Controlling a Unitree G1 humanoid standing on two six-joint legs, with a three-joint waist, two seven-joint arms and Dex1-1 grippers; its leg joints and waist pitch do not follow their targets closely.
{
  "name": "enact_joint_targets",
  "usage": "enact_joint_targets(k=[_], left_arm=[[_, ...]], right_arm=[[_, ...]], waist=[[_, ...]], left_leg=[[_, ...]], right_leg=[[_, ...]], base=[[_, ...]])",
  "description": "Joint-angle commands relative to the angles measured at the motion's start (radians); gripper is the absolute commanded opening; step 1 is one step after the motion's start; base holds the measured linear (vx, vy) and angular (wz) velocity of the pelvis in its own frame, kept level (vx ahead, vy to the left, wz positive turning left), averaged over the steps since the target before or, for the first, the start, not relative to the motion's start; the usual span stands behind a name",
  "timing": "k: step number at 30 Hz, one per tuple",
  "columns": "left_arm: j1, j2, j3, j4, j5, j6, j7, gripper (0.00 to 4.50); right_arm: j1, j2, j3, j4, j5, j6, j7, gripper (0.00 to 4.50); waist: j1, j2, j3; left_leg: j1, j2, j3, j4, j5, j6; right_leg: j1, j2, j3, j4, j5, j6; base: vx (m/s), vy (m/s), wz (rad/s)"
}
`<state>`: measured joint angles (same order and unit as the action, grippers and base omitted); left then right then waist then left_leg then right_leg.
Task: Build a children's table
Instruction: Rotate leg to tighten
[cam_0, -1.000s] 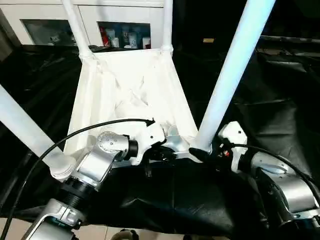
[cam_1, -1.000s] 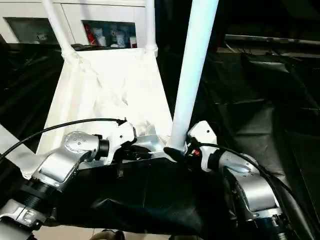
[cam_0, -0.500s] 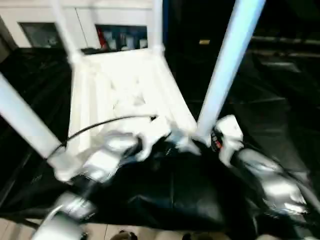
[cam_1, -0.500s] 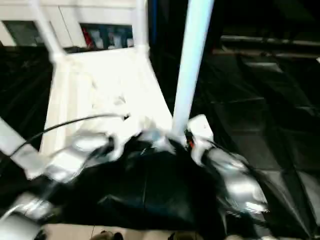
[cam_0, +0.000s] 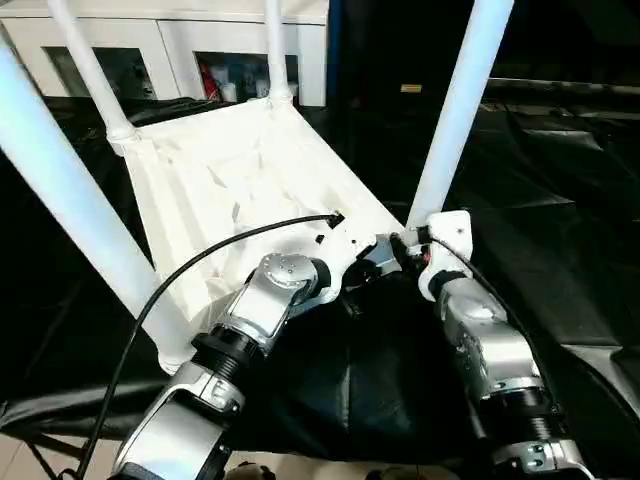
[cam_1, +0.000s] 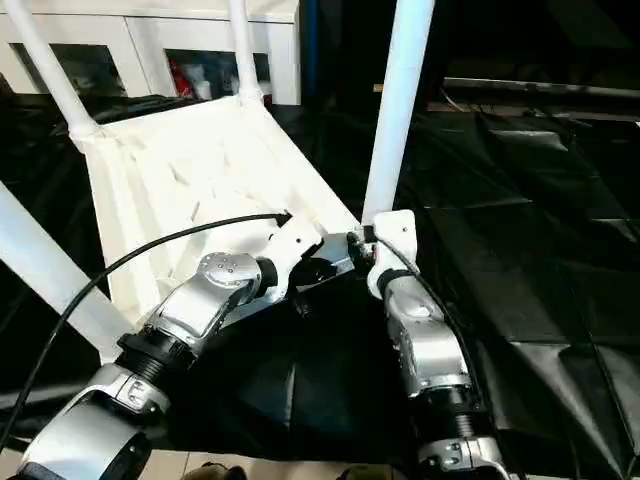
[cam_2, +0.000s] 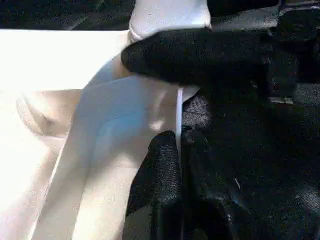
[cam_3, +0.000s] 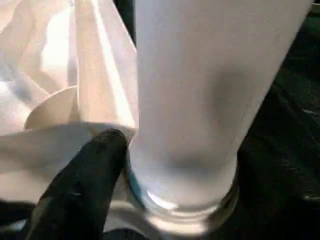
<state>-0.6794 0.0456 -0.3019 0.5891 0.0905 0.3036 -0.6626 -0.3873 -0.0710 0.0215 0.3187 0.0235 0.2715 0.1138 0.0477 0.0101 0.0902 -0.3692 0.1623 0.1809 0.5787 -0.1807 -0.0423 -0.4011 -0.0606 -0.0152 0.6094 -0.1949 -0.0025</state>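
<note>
Left pincer (cam_2: 179, 145) is pinching the upside-down children's table (cam_0: 230, 165) by its rim; right pincer (cam_0: 400, 243) grips the near leg (cam_0: 455, 110) base.

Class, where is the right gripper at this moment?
In the left eye view the right gripper is at the table's near right corner, at the base of that leg, beside the left gripper.

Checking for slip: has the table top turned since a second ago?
Yes. The table top swung counterclockwise: its far right leg now stands left of the right edge of the cabinet.
</note>
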Motion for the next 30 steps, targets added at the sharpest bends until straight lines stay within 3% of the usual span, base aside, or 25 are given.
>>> enact_joint_targets(k=[1, 4, 10, 12, 17, 24, 30], left_arm=[[0.023, 0.007, 0.011, 0.01, -0.009, -0.036, 0.023, 0.0], [0.038, 0.032, 0.015, -0.012, -0.02, -0.041, -0.02, 0.0], [0.069, 0.084, 0.015, -0.05, -0.045, -0.073, -0.12, 0.0], [0.092, 0.125, 0.007, -0.097, -0.074, -0.083, -0.205, 0.0], [0.132, 0.19, -0.019, -0.189, -0.11, -0.086, -0.342, 0.0], [0.168, 0.233, -0.022, -0.262, -0.132, -0.065, -0.409, 0.0], [0.184, 0.245, -0.023, -0.284, -0.135, -0.056, -0.425, 0.0]], right_arm=[[0.018, 0.004, 0.054, 0.006, 0.007, 0.013, 0.058, 3.86], [0.03, -0.039, 0.07, -0.04, 0.008, 0.023, 0.126, 3.91], [0.075, -0.155, 0.112, -0.164, 0.046, 0.044, 0.329, 4.06], [0.106, -0.236, 0.124, -0.231, 0.071, 0.044, 0.433, 4.06], [0.144, -0.334, 0.107, -0.308, 0.108, 0.06, 0.546, 4.06], [0.172, -0.395, 0.09, -0.343, 0.138, 0.057, 0.62, 4.06], [0.185, -0.391, 0.093, -0.362, 0.171, 0.065, 0.654, 4.06]], waist=[[0.002, -0.025, -0.052], [-0.002, -0.028, -0.049], [-0.001, -0.031, -0.049], [0.002, -0.031, -0.051], [-0.001, -0.026, -0.048], [0.007, -0.024, -0.054], [0.011, -0.026, -0.054]], left_leg=[[0.003, 0.053, -0.023, -0.072, -0.205, 0.054], [0.001, 0.053, -0.024, -0.073, -0.227, 0.052], [-0.002, 0.054, -0.021, -0.07, -0.193, 0.079], [-0.003, 0.054, -0.022, -0.069, -0.185, 0.082], [0.0, 0.061, -0.022, -0.072, -0.196, 0.086], [0.0, 0.062, -0.018, -0.064, -0.121, 0.116], [0.0, 0.062, -0.017, -0.064, -0.118, 0.123]], right_leg=[[0.038, -0.076, 0.037, -0.092, -0.287, -0.172], [0.037, -0.077, 0.039, -0.095, -0.324, -0.161], [0.039, -0.076, 0.04, -0.093, -0.285, -0.167], [0.042, -0.076, 0.04, -0.093, -0.281, -0.166], [0.035, -0.076, 0.041, -0.092, -0.28, -0.186], [0.041, -0.076, 0.039, -0.074, -0.094, -0.244], [0.043, -0.076, 0.037, -0.073, -0.086, -0.253]], base=[[0.0, 0.0, 0.0], [0.0, 0.0, 0.0], [0.0, 0.0, 0.0], [0.0, 0.0, 0.0], [0.0, 0.0, 0.0], [0.0, 0.0, 0.0], [0.0, 0.0, 0.0]])
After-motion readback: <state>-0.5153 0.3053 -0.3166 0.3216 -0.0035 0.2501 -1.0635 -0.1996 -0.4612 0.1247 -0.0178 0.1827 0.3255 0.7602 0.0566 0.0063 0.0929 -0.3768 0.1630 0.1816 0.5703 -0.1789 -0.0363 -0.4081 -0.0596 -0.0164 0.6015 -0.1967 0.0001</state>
